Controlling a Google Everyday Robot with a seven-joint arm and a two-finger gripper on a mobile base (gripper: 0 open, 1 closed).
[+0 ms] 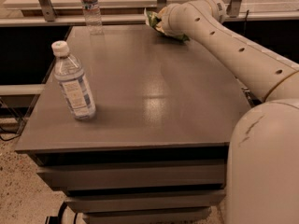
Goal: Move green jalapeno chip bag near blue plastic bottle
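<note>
Grasp phase, by judgement: the hand (162,22) is at the bag (152,18) on the far edge of the table (163,101), upper centre of the frame. The arm (233,50) hides it, so whether it is wide, narrow or holding the bag cannot be told. The bottle (74,84) stands upright at centre left, well apart from the bag. The next move calls for a secure hold, then carrying the bag down-left to rest just beside the bottle without tipping it.
</note>
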